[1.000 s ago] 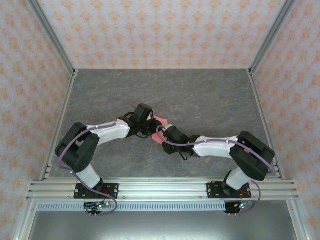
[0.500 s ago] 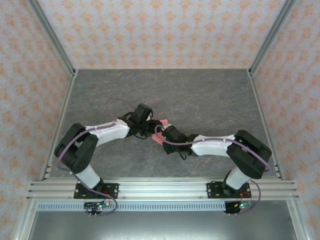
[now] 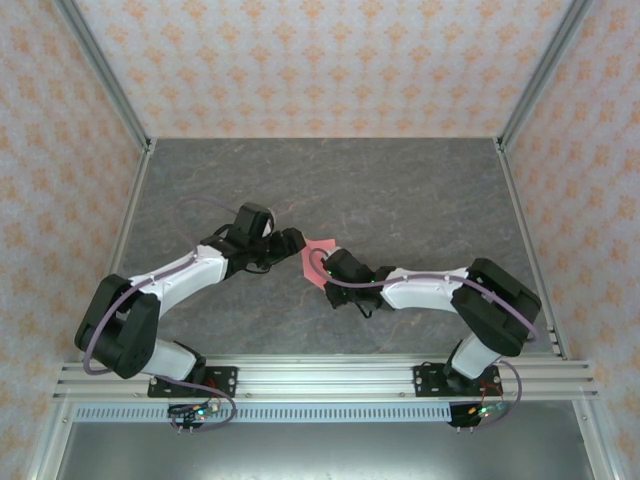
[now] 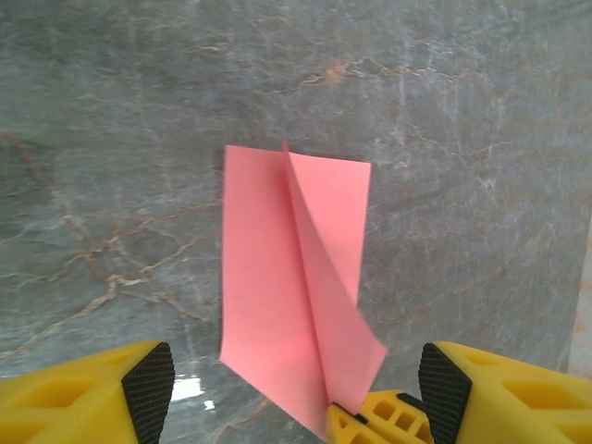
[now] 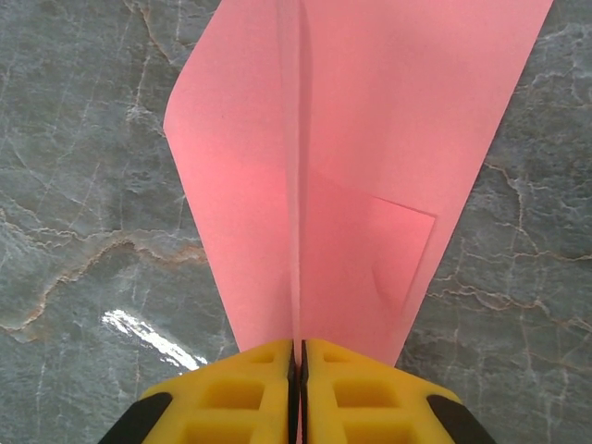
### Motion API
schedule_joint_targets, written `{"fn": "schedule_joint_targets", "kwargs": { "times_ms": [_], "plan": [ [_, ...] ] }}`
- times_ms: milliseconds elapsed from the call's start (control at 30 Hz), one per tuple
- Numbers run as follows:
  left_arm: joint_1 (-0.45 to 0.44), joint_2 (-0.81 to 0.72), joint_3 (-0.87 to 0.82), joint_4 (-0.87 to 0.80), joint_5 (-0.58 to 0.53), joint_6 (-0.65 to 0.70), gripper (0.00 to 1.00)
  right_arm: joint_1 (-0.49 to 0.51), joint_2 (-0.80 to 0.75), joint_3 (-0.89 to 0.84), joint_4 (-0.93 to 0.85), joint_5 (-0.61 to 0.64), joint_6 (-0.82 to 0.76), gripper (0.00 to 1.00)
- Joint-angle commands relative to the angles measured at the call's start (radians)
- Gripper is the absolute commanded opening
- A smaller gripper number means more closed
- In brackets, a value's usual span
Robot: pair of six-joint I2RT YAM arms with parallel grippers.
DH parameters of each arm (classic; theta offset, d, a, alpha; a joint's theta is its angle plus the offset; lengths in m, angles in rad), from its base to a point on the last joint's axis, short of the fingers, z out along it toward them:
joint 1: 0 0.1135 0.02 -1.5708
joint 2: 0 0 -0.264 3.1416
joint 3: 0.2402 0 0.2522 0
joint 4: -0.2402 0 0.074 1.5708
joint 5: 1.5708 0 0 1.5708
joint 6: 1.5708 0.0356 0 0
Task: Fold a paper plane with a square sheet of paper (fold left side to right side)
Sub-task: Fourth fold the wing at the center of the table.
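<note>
Paper (image 4: 277, 277) was plain pink-red. Table (image 3: 420, 190) was dark grey, marbled with pale and tan veins. Walls (image 3: 320, 60) were cream with a repeating orange floral motif. Left gripper (image 4: 296, 388) and right gripper (image 5: 298, 379) were yellow; the left had black pads. Arms (image 3: 190, 272) were white and black, and the cables (image 3: 205, 203) purple. Near rail (image 3: 320, 375) was silver.

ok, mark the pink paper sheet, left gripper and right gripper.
Pink-red creased paper sheet (image 4: 268, 277): left wrist view, flat left panel.
Left gripper (image 4: 294, 384): left wrist view, midway between open fingertips.
Right gripper (image 5: 298, 361): right wrist view, closed seam on paper.
</note>
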Motion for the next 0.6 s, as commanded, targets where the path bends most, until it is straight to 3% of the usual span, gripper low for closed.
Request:
{"fn": "schedule_joint_targets", "kwargs": {
  "times_ms": [0,167,567],
  "plan": [
    [0.004,-0.011,-0.03,0.016,0.023,0.013,0.7,-0.018,-0.003,0.009,-0.004,-0.044,0.023,0.11],
    [-0.017,0.045,-0.039,0.114,0.101,-0.014,0.55,-0.086,-0.034,-0.034,0.069,-0.19,0.046,0.11],
    [-0.13,0.223,0.072,0.149,0.101,-0.021,0.49,-0.169,-0.034,-0.076,0.114,-0.337,0.07,0.11]
  ]
}}
